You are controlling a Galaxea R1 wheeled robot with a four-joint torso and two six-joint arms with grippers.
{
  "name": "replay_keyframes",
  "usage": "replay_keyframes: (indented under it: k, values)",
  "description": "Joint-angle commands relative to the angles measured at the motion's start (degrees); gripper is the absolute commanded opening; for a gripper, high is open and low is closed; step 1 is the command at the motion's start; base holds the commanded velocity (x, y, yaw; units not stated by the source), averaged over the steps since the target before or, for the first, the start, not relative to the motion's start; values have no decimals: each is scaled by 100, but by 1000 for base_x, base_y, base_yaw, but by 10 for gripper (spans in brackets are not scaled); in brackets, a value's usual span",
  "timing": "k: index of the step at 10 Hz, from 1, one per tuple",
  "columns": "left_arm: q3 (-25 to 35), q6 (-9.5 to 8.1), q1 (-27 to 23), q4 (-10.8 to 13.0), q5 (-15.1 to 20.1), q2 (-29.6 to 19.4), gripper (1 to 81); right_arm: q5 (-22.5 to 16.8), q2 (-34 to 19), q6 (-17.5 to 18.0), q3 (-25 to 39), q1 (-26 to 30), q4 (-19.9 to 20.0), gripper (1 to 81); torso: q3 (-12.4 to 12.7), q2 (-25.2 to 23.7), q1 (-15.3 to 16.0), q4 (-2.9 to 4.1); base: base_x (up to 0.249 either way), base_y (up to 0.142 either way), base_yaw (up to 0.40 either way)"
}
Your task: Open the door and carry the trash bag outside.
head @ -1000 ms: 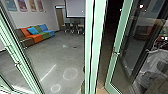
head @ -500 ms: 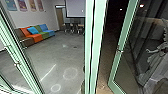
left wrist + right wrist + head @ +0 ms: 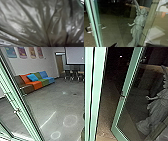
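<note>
1. Currently, the step in hand is judged to be door clearance: the green-framed glass door [image 3: 132, 70] stands open, a dark gap lying between it and the pale green upright post [image 3: 95, 92].
2. Bag location: the dark, shiny plastic trash bag [image 3: 31, 25] lies close before the left wrist camera, its folds drawn together toward one point. It probably hangs from the left gripper; how far that gripper is open cannot be told.
3. Right gripper: opening and any hold cannot be told. Its wrist camera faces the glass and the metal door handle [image 3: 89, 30].
4. Procedure: apply steady, even pressure to the door, clear of the handle. Route the bag well away from frame edges; thin plastic may snag or tear.
5. Surface: brownish ground [image 3: 106, 122] lies in the gap. A pale winged statue [image 3: 137, 26] shows at the glass.
6. Room: smooth grey floor [image 3: 50, 102], multicoloured sofa [image 3: 37, 84] along a white wall, white projection screen [image 3: 75, 55].
</note>
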Motion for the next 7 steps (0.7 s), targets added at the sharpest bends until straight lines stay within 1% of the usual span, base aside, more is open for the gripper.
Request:
replay_keyframes:
  k: [1,3,4,5,6,7]
  values:
    - [-12,-2,-186,-34,430,-9,10,-209,-101,20,-94,707,-105,811,0,0,0,0,0,0,0]
    - [6,-2,-186,-25,430,0,10,-217,47,29,-128,471,60,811,0,0,0,0,0,0,0]
    - [6,6,-186,-25,430,0,10,-340,380,-32,-312,392,489,811,0,0,0,0,0,0,0]
    - [6,15,-178,-25,430,-9,10,-463,601,-51,-209,225,1043,811,0,0,0,0,0,0,0]
    - [6,15,-186,-25,421,-9,10,-481,812,-42,-94,75,1353,811,0,0,0,0,0,0,0]
    - [6,15,-186,-16,421,0,10,-516,971,-42,-15,-162,1817,811,0,0,0,0,0,0,0]
